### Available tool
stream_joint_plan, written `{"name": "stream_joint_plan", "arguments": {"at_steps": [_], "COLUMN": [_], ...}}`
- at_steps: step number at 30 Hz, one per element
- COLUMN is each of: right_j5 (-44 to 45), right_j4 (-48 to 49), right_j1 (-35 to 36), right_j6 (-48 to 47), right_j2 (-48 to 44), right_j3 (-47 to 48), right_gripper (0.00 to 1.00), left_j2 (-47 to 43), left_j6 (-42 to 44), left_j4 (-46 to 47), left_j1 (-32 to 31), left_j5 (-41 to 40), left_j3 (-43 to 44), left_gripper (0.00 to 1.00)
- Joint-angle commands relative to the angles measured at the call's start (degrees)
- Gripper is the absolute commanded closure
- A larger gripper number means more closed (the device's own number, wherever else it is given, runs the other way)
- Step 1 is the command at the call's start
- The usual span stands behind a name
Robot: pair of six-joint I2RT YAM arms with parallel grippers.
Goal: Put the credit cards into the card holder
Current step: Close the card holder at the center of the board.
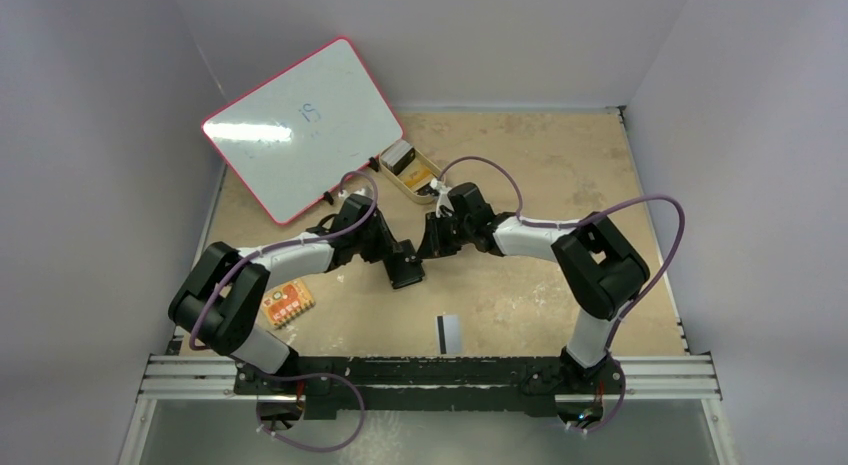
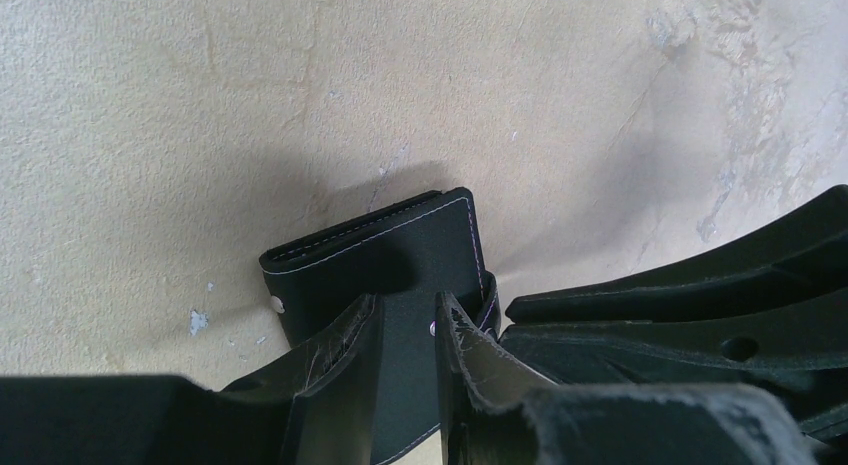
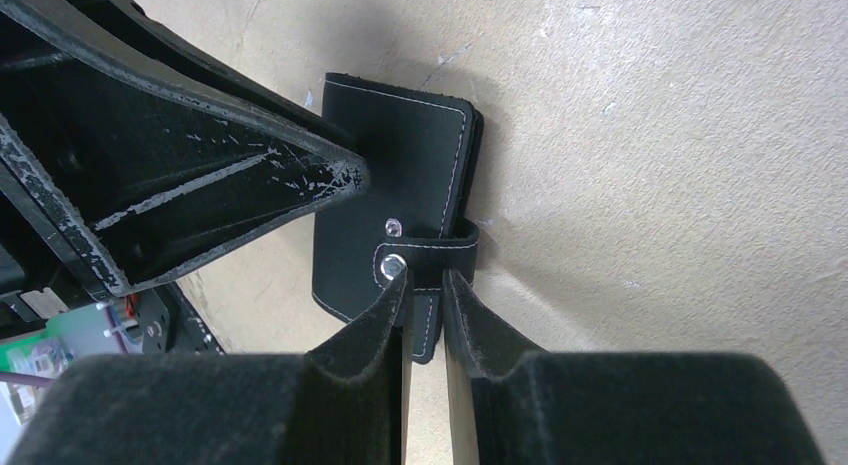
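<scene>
The card holder [image 1: 408, 268], a black bifold wallet, lies closed on the table between both grippers. It also shows in the left wrist view [image 2: 380, 250] and the right wrist view [image 3: 385, 155]. My left gripper [image 1: 398, 253] [image 2: 408, 320] has its jaws partly open, with the tips over the holder's cover. My right gripper [image 1: 432, 247] [image 3: 425, 277] is closed on the holder's snap tab [image 3: 432, 255] at its edge. One credit card [image 1: 449, 331], pale with a black stripe, lies near the front edge. Other cards sit in the tan tray [image 1: 410, 169].
A white board with a red rim [image 1: 300, 125] leans at the back left. A small orange notebook with pale squares [image 1: 287, 303] lies by the left arm. The table has walls on three sides.
</scene>
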Motion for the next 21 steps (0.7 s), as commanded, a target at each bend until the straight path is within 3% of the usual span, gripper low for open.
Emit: {"name": "stream_joint_plan", "arguments": {"at_steps": [1, 21], "right_j5": [-1.91, -1.65], "right_j4": [2.27, 3.05], "right_j1": [0.22, 2.68], "right_j6": [0.64, 2.4], "right_j2": [0.07, 3.15], "right_j3": [0.42, 3.23], "right_gripper": [0.82, 0.83], "left_j2": [-0.22, -0.73], "left_j6": [1.07, 0.12], "left_j4": [1.35, 2.69], "left_j1": [0.11, 0.07], "left_j5": [-0.88, -0.18], "left_j3": [-0.54, -1.79], "left_gripper": [0.75, 0.75]}}
